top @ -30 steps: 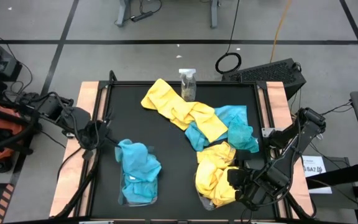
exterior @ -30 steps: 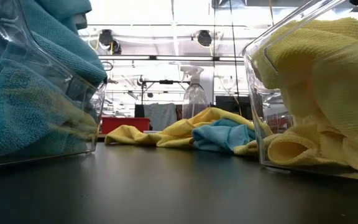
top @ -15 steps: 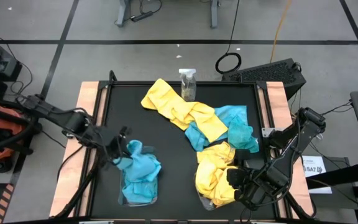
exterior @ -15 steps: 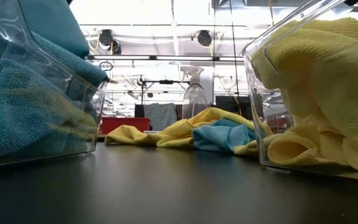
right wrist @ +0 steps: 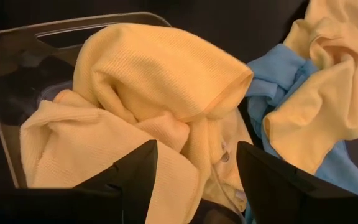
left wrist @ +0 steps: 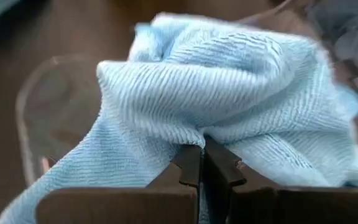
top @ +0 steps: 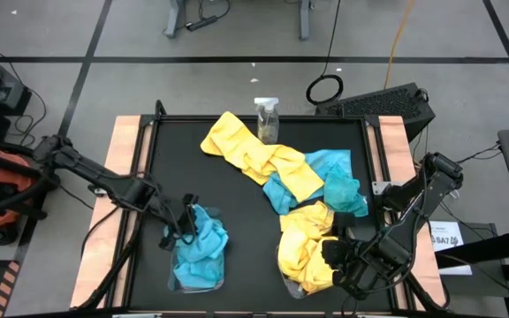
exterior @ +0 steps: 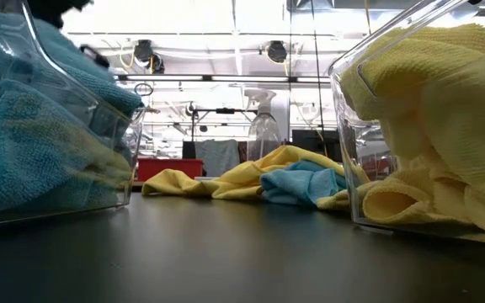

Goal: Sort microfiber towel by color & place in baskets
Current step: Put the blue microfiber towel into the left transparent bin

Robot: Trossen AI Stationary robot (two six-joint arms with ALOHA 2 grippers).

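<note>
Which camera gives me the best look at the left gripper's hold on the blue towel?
The left wrist view: the left gripper is shut on a fold of the blue towel. The high view shows only where it sits, over the left basket. The low view shows the towel through the basket wall; the right wrist view shows neither.

From overhead I get even, bright light with only soft shadows on the dark surface [top: 246, 238]. My low camera looks into glaring ceiling lights, and the near tub walls [exterior: 343, 109] smear out of focus. My left wrist feed is blurred at its edges; the right one is sharper.
</note>
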